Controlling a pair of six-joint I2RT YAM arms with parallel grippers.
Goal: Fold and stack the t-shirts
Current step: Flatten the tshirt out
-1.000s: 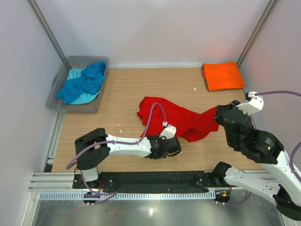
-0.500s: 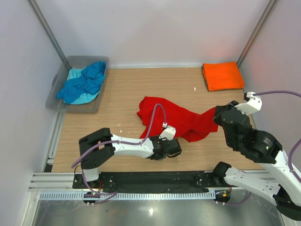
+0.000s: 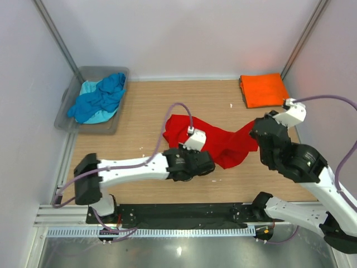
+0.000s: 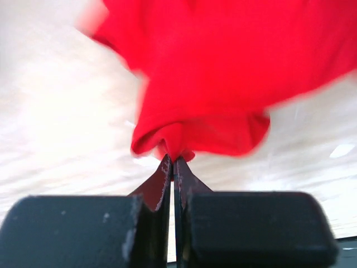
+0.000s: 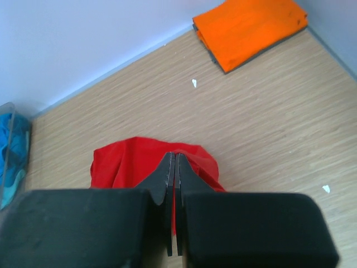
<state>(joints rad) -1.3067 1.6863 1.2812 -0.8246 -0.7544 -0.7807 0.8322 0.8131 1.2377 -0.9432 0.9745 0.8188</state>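
Wrist views: left jaws and right jaws each pinch the red t-shirt [image 4: 212,84]

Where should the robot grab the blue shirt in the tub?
Probably best to pinch a puffed-up fold on top of the blue shirt, coming straight down from above. It lies crumpled in a heap inside the grey tub, so the walls would block a sideways reach, and the raised folds give the fingers something to close on.

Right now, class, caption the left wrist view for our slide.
Left gripper shut on a bunched fold of the red t-shirt, wooden table behind.
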